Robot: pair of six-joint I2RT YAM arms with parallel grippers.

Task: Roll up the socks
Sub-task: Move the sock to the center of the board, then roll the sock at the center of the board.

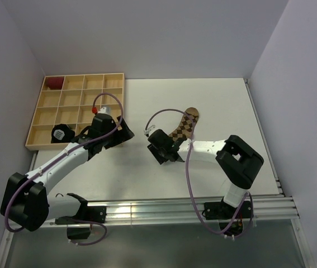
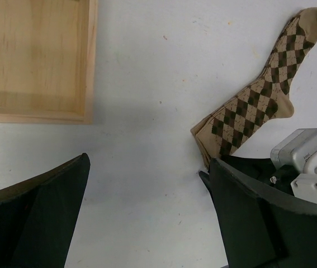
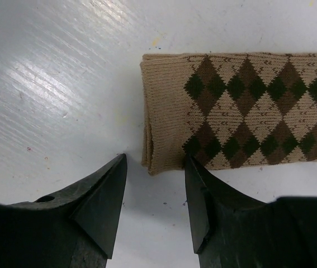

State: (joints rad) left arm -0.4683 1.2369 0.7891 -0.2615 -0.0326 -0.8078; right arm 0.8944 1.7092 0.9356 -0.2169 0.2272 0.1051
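Right wrist cam: my R gripper [image 3: 155, 159] is low, jaws parted, empty, tips just beside cuff of tan argyle sock [image 3: 247, 111], flat on table [image 3: 63, 84]. L gripper [image 2: 148, 162] spread wide nearby.

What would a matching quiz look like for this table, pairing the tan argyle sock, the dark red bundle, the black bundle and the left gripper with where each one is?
Things:
1. tan argyle sock
2. dark red bundle
3. black bundle
4. left gripper

Places:
A. far left corner compartment of the wooden tray
B. open above bare table, beside the tray
C. flat on the table, right of the tray
D. a near-row compartment of the tray

Pairs: 1-C, 2-A, 3-D, 4-B
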